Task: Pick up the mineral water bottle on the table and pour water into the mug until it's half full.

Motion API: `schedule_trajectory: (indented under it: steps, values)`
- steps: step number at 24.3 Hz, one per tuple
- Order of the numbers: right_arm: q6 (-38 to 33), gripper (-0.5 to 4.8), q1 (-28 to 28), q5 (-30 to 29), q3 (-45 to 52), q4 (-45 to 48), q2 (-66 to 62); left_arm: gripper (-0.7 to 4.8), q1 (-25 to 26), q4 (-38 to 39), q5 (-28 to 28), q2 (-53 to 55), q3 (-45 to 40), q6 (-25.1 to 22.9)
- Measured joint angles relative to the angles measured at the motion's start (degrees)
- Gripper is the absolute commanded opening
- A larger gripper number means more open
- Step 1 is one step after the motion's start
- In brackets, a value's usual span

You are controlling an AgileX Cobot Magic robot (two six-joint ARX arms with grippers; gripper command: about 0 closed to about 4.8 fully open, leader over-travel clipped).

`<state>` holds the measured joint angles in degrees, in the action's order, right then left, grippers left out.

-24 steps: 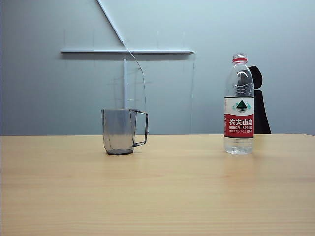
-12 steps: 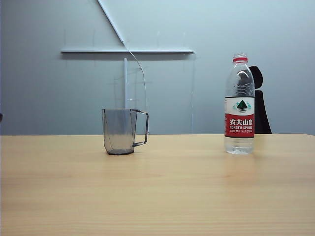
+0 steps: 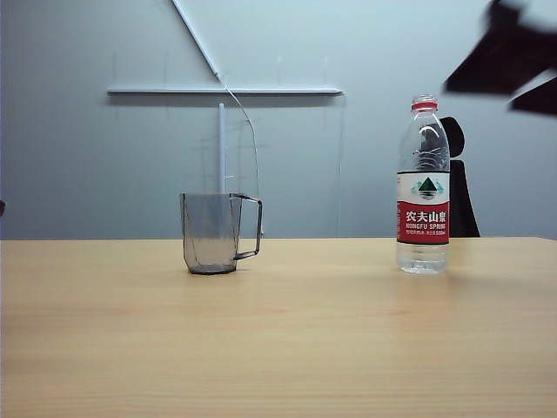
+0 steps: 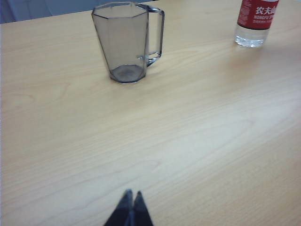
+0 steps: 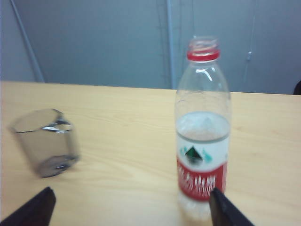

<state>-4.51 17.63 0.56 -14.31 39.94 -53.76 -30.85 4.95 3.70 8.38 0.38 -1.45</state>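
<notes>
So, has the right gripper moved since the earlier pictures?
Yes. The right gripper has come into the exterior view at the upper right, above the bottle, which stands unmoved.

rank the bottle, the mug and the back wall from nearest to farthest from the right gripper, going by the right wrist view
Seen from the right gripper, whose jaws stand wide open:
1. The mineral water bottle, upright on the table, straight ahead near one jaw.
2. The mug, farther out on the table, off toward the other jaw.
3. The grey wall, behind the table's far edge.
</notes>
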Motion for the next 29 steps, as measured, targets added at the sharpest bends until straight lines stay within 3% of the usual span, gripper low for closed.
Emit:
schedule_trajectory:
  steps: [4, 8, 16, 20, 29]
  values:
    - [1.3, 4.79, -0.2, 2.5, -6.1, 14.0, -19.6, -0.02, 0.0, 0.0, 0.0, 0.0, 0.0, 0.0]
    - [1.4, 4.79, -0.3, 11.6, -11.5, 25.9, -35.8, -0.02, 0.0, 0.0, 0.0, 0.0, 0.0, 0.0]
    - [1.4, 4.79, -0.3, 11.8, -20.2, 29.1, -50.1, -0.02, 0.0, 0.0, 0.0, 0.0, 0.0, 0.0]
    - [1.4, 4.79, -0.8, 15.9, -22.7, 30.0, -54.1, -0.02, 0.0, 0.0, 0.0, 0.0, 0.0, 0.0]
    - [1.2, 4.79, -1.3, 15.8, -28.0, 29.6, -60.5, -0.02, 0.0, 0.0, 0.0, 0.0, 0.0, 0.0]
